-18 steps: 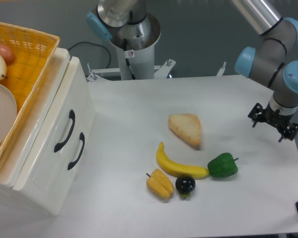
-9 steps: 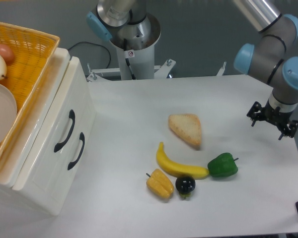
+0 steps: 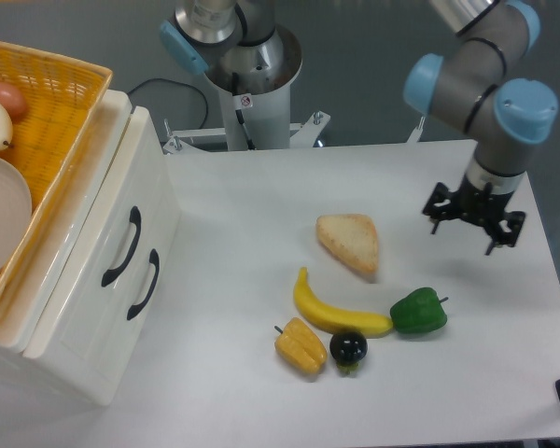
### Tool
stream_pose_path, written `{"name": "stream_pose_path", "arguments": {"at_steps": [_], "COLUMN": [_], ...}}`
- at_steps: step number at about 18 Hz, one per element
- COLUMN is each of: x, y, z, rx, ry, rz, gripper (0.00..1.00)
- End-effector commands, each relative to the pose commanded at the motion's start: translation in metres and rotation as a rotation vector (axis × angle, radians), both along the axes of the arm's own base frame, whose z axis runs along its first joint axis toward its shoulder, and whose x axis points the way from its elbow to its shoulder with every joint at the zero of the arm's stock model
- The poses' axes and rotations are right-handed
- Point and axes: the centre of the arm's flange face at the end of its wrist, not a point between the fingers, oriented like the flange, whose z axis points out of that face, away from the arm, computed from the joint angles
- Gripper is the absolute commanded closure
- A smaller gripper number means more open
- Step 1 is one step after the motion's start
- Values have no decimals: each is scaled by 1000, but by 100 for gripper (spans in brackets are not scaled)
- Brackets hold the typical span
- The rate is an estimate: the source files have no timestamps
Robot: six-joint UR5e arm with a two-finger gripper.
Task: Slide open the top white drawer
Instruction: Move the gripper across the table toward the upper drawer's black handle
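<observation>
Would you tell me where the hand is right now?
The hand hangs over the table's right side, behind the green pepper, right of the bread, far from the drawers.

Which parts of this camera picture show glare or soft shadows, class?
Fixed camera view: light is even and diffuse; the glossy top white drawer carries a faint sheen, the metal arm base shows bright glare, the banana casts only a soft shadow, and the end effector looks slightly blurred.

Top white drawer [image 3: 93, 233]: glossy white, black handle [image 3: 122, 246]. Basket [image 3: 61, 103]: yellow woven. Surface [image 3: 252, 205]: white. Banana [image 3: 336, 313]: yellow. Pepper [image 3: 418, 312]: green. Bread [image 3: 350, 243]: tan. Arm joints [image 3: 523, 107]: light blue.
</observation>
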Motion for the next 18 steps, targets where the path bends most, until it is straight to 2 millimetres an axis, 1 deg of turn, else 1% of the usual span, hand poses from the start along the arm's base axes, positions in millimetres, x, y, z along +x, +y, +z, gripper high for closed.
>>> {"name": "stream_pose_path", "arguments": {"at_steps": [2, 4, 7, 12, 14, 15, 16, 18], "x": [15, 28, 46, 78, 89, 97, 109, 129], "y": [15, 25, 48, 85, 98, 106, 118, 133], "z": [10, 17, 19, 18, 22, 22, 27, 38], "rx": [24, 56, 93, 88, 103, 112, 132, 157], "ry": [-49, -88, -134, -181, -204, -218, -237, -260], "rz": [26, 28, 66, 137, 161, 168, 173, 191], "gripper": [0, 0, 0, 0, 0, 0, 0, 0]}}
